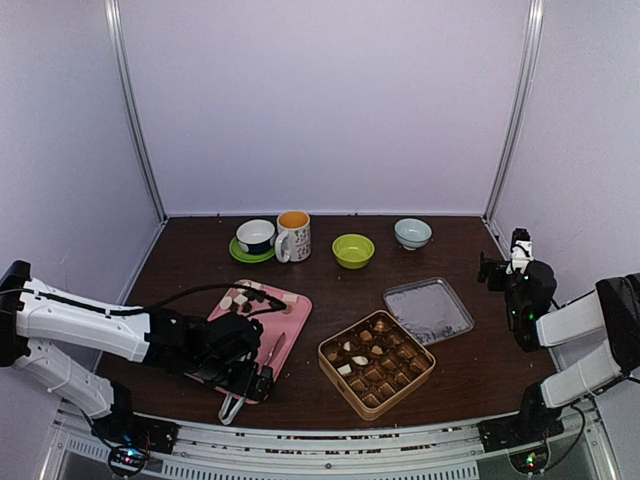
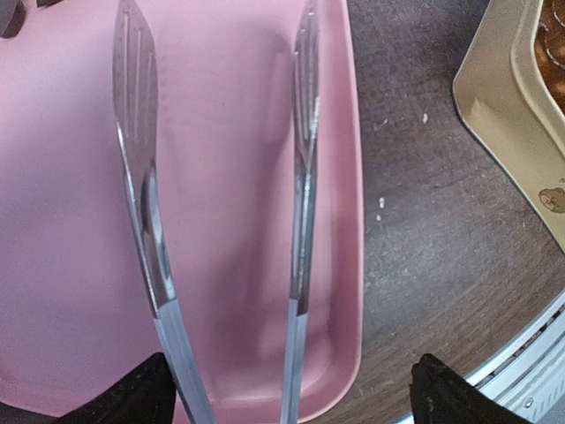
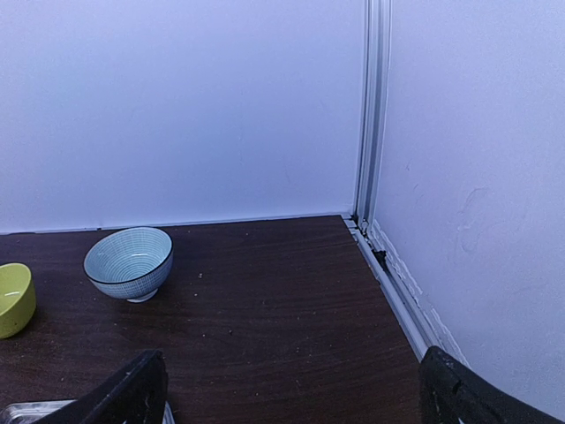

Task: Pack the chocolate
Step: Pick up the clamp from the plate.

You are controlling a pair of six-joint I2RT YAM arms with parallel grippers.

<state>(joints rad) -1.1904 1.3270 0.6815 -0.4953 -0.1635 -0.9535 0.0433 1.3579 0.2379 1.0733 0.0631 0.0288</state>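
Most of the chocolate [image 1: 375, 362] sits in the open gold tin [image 2: 503, 115] – dark, tan and a few white pcs in its compartments. The tin stands cornerwise on the desk [image 1: 480, 385].

A few stray pcs [image 1: 245, 297] lie on the pink tray [image 2: 229, 221] just left of the tin, at the tray's end farther back than the tin. Metal tongs [image 2: 305, 221] lie along the tray side nearest the tin, blades pointing back, the joined end past the tray's near edge.

The L gripper [image 2: 291, 393] is low over the tongs, left of the tin. Its fingers [image 2: 446, 397] are spread wide w/ both tong arms between them. The finger on the tin side is clear of the tongs; the other sits right by a tong arm – can't tell if it touches. Nothing is clamped.

A silvery square lid [image 1: 428, 310] lies just behind and right of the tin. The R gripper [image 3: 291, 393] is well right of the tin and farther back, raised above the desk, fingers apart w/ nothing between.

Well behind the tin, in a row from left: white cup [image 1: 256, 235] on a green saucer, mug [image 1: 293, 237], green bowl [image 1: 353, 250], blue-white bowl [image 3: 129, 262].
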